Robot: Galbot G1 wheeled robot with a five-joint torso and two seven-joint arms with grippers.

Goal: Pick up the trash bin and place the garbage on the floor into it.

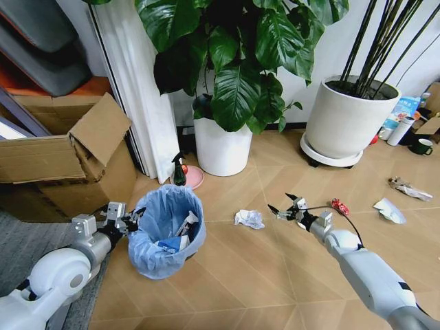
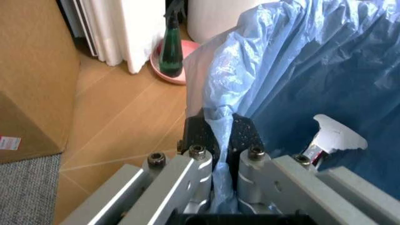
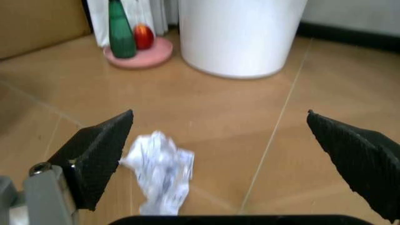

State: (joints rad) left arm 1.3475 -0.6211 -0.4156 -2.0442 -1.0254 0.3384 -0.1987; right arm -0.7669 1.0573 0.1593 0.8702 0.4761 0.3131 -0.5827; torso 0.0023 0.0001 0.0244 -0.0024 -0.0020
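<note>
The trash bin (image 1: 165,234), dark with a crinkly light-blue bag, stands on the floor with a few litter pieces inside. My left gripper (image 1: 130,220) is shut on its near-left rim; in the left wrist view the black pads (image 2: 196,136) pinch the blue bag (image 2: 300,70). Crumpled white paper (image 1: 249,218) lies right of the bin. My right gripper (image 1: 280,203) hovers open just right of it, and the paper (image 3: 159,171) sits ahead of one finger (image 3: 103,150). Further right lie a red wrapper (image 1: 339,206), a white piece (image 1: 389,210) and a silvery wrapper (image 1: 409,188).
A cardboard box (image 1: 62,158) stands left of the bin. Behind are two white plant pots (image 1: 221,148) (image 1: 347,117) and a green spray bottle (image 1: 179,170) on a pink saucer. A dark mug (image 1: 421,146) and white flask (image 1: 399,130) stand far right.
</note>
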